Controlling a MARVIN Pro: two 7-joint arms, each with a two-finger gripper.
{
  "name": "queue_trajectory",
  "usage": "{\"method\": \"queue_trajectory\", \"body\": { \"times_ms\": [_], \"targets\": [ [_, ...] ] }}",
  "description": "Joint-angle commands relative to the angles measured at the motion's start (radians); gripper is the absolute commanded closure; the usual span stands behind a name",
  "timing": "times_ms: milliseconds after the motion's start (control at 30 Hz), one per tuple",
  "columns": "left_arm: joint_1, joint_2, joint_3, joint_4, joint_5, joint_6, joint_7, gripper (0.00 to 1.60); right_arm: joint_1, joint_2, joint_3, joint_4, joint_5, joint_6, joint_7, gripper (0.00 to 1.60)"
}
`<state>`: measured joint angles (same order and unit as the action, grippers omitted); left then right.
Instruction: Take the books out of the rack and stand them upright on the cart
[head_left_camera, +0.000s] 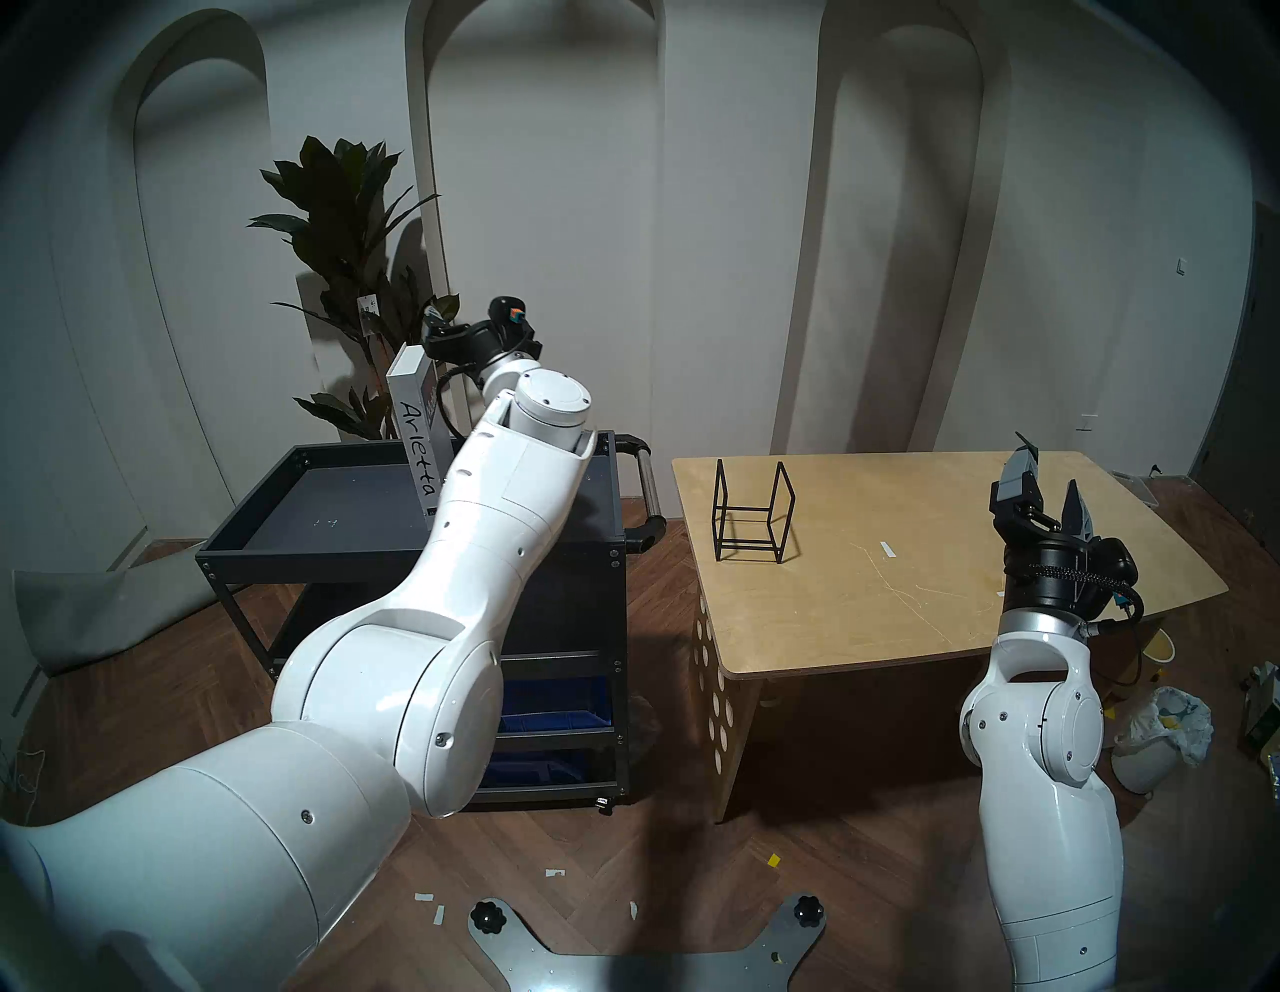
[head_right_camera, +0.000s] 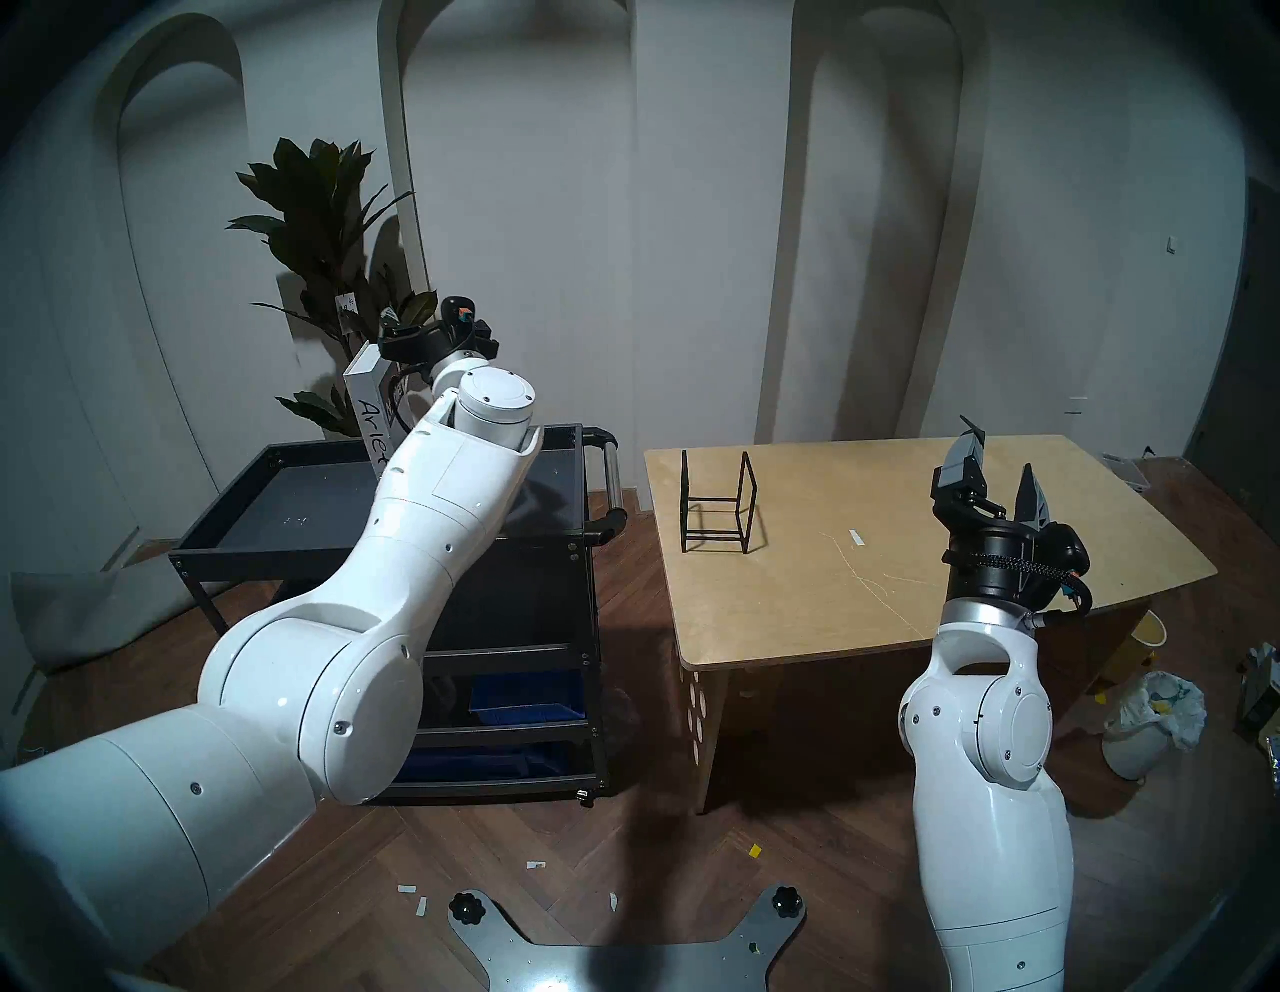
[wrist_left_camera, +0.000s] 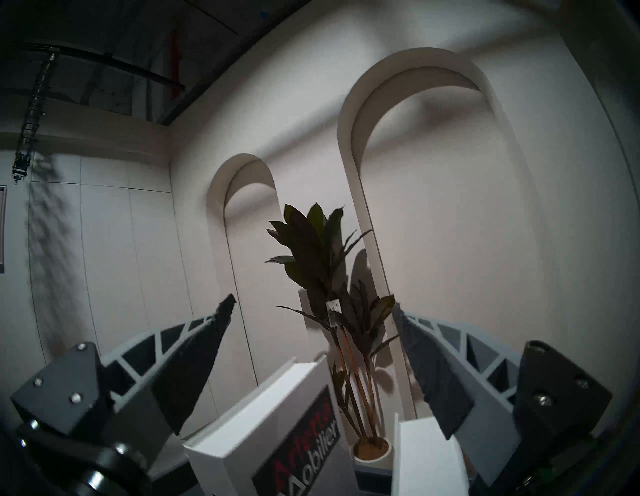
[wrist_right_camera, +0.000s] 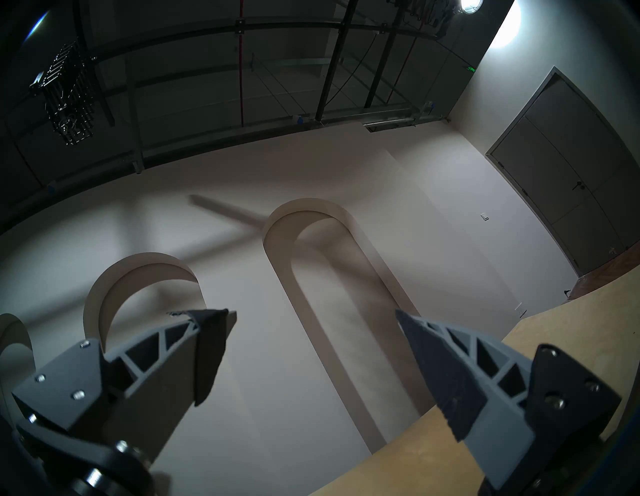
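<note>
Your left gripper is spread wide above both books, holding nothing; the right gripper gapes too. Arletta stands on the cart, frame left; the second book shows bottom right of the wrist view. They look stiff, heavy, smooth: pinch across the covers near the top. The rack sits bare.

You can read "Arletta" in black handwritten-style letters running down the spine of the tall white book; in the right head view the arm cuts it to "Arle". In the left wrist view, its cover bears red "Arletta" over white "obilier", partly cropped.
</note>
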<state>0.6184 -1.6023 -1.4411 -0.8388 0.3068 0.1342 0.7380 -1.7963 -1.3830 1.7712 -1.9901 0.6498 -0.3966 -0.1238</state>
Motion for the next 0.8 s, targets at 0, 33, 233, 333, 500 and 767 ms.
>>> {"method": "queue_trajectory", "body": {
  "times_ms": [0, 33, 233, 333, 500, 767],
  "targets": [
    [-0.001, 0.106, -0.065, -0.079, 0.007, 0.001, -0.014, 0.0, 0.021, 0.02, 0.0, -0.008, -0.017, 0.011, 0.004, 0.0],
    [0.006, 0.14, -0.072, -0.085, 0.005, 0.001, -0.019, 0.0, 0.022, 0.022, 0.0, -0.007, -0.02, 0.014, 0.004, 0.0],
    [0.037, 0.2, -0.166, -0.108, 0.005, 0.005, -0.044, 0.0, 0.033, 0.037, -0.002, -0.001, -0.039, 0.037, 0.006, 0.0],
    [0.06, 0.242, -0.203, -0.119, 0.003, 0.005, -0.066, 0.0, 0.042, 0.048, -0.004, -0.002, -0.05, 0.048, 0.01, 0.0],
    [0.106, 0.311, -0.24, -0.129, 0.0, 0.006, -0.109, 0.0, 0.054, 0.066, -0.012, -0.001, -0.076, 0.07, 0.016, 0.0],
    [0.18, 0.359, -0.266, -0.155, 0.001, -0.004, -0.192, 0.0, 0.067, 0.095, -0.046, 0.014, -0.12, 0.109, 0.034, 0.0]
  ]
}}
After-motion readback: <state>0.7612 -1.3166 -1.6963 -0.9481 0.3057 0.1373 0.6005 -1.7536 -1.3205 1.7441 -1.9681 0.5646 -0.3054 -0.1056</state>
